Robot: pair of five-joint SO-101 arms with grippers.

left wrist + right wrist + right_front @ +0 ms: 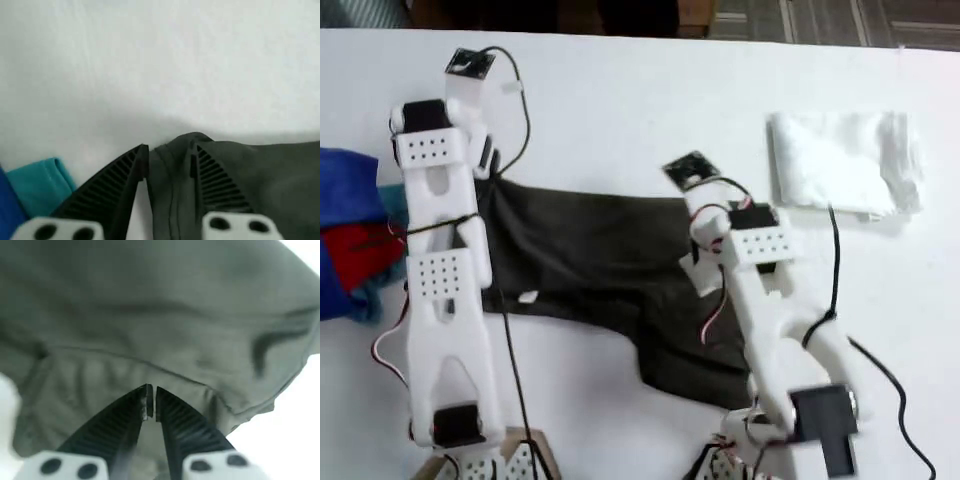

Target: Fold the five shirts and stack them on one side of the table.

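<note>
A dark grey shirt (610, 250) lies spread across the middle of the white table (620, 90). My left gripper (485, 165) is at the shirt's far left corner. In the left wrist view this gripper (170, 155) is open around a bunched edge of the dark shirt (260, 175). My right gripper (700, 225) sits over the shirt's right part. Seen from the right wrist, its tips (151, 397) are pinched together on the puckered dark shirt (150, 315).
A folded white shirt (845, 160) lies at the far right of the table. A heap of blue, red and teal shirts (350, 230) sits at the left edge; its teal cloth (37, 185) is close to my left gripper. Cables trail from both arms.
</note>
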